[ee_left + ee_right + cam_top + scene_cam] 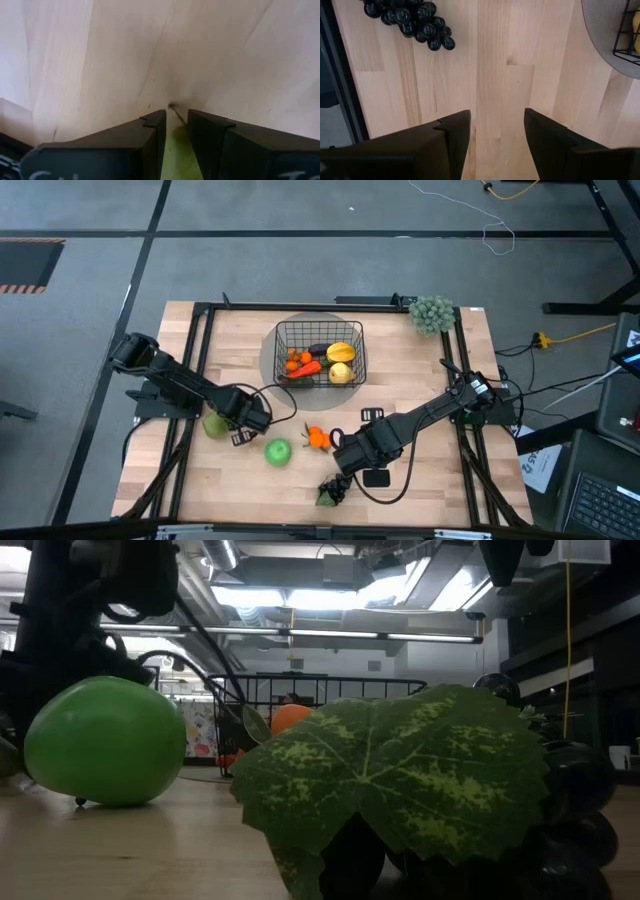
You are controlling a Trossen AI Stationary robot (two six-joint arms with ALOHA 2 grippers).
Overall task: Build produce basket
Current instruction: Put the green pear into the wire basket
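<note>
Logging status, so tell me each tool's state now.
Left tool: nearly shut, holding nothing.
Right tool: open, holding nothing.

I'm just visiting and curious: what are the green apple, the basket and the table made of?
The green apple looks like smooth, glossy plastic: a soft sheen and perfectly even colour, so probably a toy. The basket appears to be thin black metal wire mesh, since you can see through it. The table seems pale wood in joined planks, with visible grain and a matte finish.
</note>
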